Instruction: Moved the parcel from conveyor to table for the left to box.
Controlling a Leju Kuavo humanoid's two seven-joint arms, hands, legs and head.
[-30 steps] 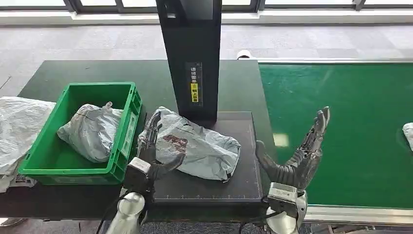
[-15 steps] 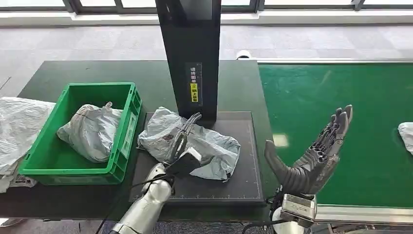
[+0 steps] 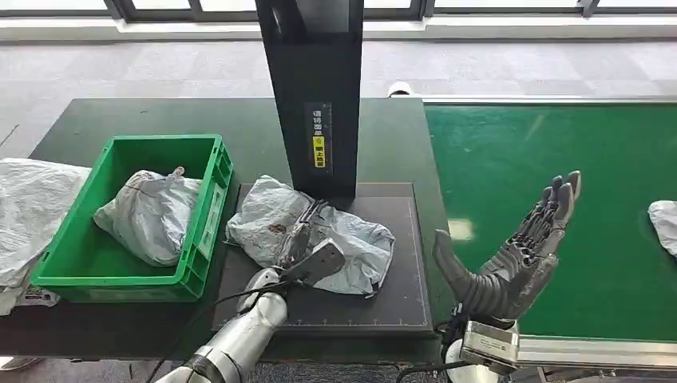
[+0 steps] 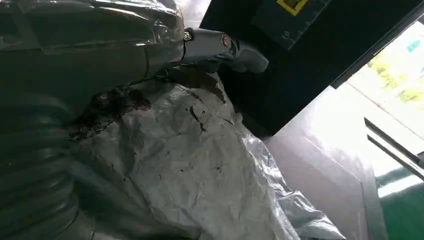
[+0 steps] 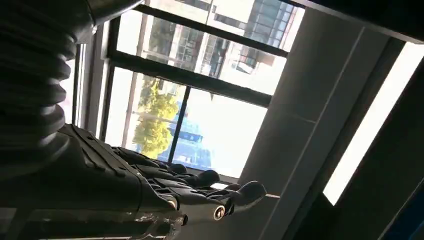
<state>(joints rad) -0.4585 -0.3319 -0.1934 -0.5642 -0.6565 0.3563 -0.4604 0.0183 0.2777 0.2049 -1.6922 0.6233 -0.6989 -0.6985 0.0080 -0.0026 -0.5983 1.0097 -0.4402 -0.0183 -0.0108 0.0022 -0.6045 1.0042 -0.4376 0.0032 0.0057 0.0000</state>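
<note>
Crate [image 3: 200, 219]: green, one grey bag [image 3: 148, 214] inside.
Parcel [image 3: 351, 243]: lying flat, long axis crate-to-conveyor [image 3: 559, 144], under left hand [image 3: 303, 239] fingers (grasp unclear).
Right hand [image 3: 511, 255]: spread, empty.

Dark table [image 3: 120, 120]: green crate [image 3: 203, 231], black platform [image 3: 399, 295].

— What stands at the back?
— A tall black upright column [image 3: 315, 96], with a yellow and white label strip [image 3: 318, 151] on its front face. Its foot sits on the far edge of a dark flat square plate [image 3: 399, 263] with a fine scale along its near rim.
— And to the far left?
— A crumpled white plastic sack [image 3: 32, 199], partly cut off by the frame.
— Anything behind?
— Grey carpet floor [image 3: 160, 68], a dark window frame [image 3: 479, 9] along the top, and a small white round object [image 3: 403, 89] just right of the column.
</note>
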